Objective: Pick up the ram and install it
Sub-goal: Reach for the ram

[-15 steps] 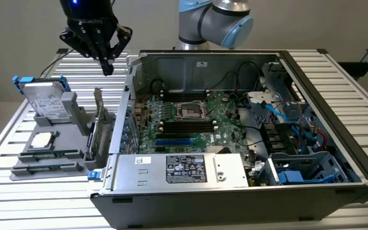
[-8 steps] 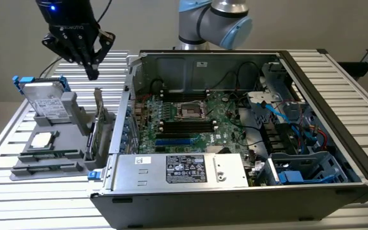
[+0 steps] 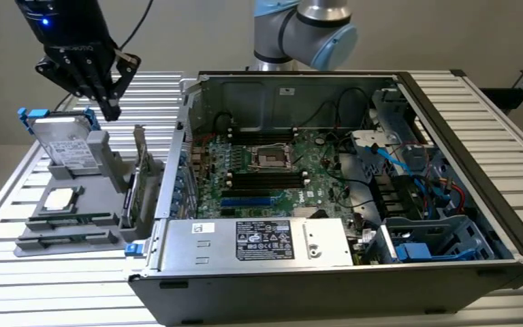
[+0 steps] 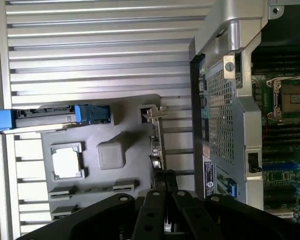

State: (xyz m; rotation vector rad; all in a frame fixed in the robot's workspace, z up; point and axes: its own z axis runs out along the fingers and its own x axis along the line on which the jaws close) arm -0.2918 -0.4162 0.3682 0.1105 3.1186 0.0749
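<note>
Hovering in open air above the gray tray rim, gripper closed

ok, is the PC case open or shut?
Open. The case lies on its side with no panel over it; the motherboard and power supply are exposed from above.

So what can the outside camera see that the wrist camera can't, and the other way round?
The exterior view takes in the whole open computer: the power supply box, the blue cables and the robot arm's elbow. The wrist view gets close to the little holes in the case's back panel. Both show the hand, the grey parts holder, the drive with blue tabs and the motherboard's square socket.
</note>
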